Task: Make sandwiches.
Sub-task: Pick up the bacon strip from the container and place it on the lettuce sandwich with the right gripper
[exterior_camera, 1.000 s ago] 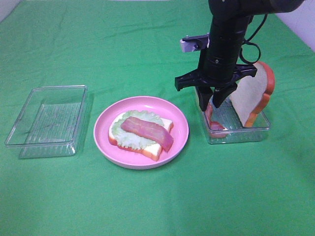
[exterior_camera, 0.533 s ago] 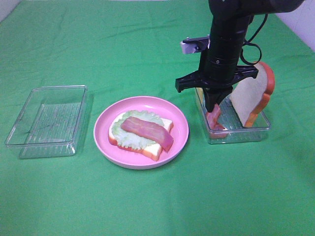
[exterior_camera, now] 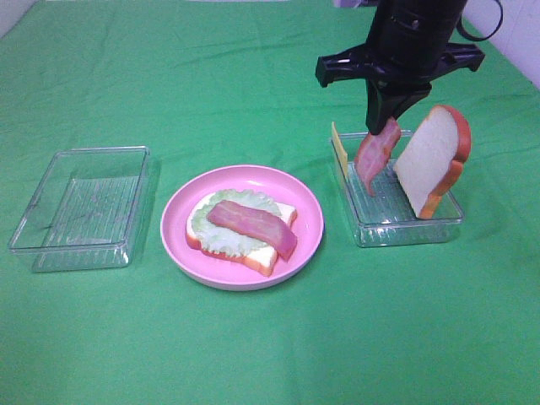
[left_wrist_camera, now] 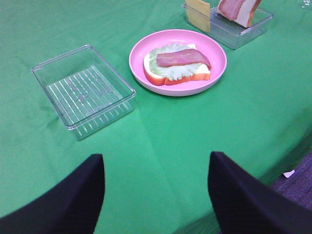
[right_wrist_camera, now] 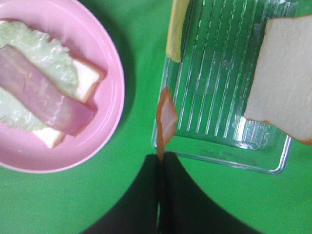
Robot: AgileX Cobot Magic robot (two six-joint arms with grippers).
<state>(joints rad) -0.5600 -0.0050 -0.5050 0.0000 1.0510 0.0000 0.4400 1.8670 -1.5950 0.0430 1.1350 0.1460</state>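
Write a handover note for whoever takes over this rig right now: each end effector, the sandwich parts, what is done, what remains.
Left end effector: open, holding nothing, away from the plate.
Right end effector: shut on a hanging bacon strip above the right tray.
Pink plate: bottom bread, lettuce and first bacon are stacked.
Right tray: cheese slice and top bread stand on edge.
Remaining, probably: held bacon onto the stack, then cheese, then bread.

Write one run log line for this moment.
right gripper: shut on bacon strip above tray | left gripper: open | plate: bread, lettuce, bacon
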